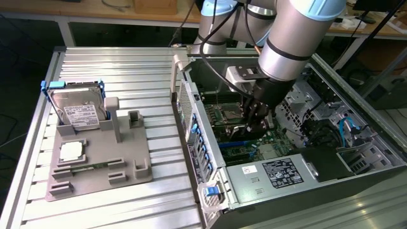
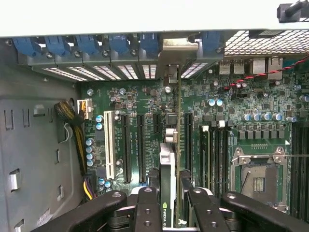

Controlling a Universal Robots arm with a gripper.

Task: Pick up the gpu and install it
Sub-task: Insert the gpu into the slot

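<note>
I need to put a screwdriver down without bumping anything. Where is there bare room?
Bare table lies above the hard drive in the exterior view, and below the gray holder. Inside the computer case it is crowded: the gripper holds the graphics card there.

A white slot (image 2: 110, 145) and black slots (image 2: 126, 145) stripe the green motherboard (image 2: 145, 99), blue latches (image 2: 87, 46) line its edge, and over it a black gripper (image 2: 170, 195) flanks the dark, silvery-edged gpu (image 2: 166, 162).
</note>
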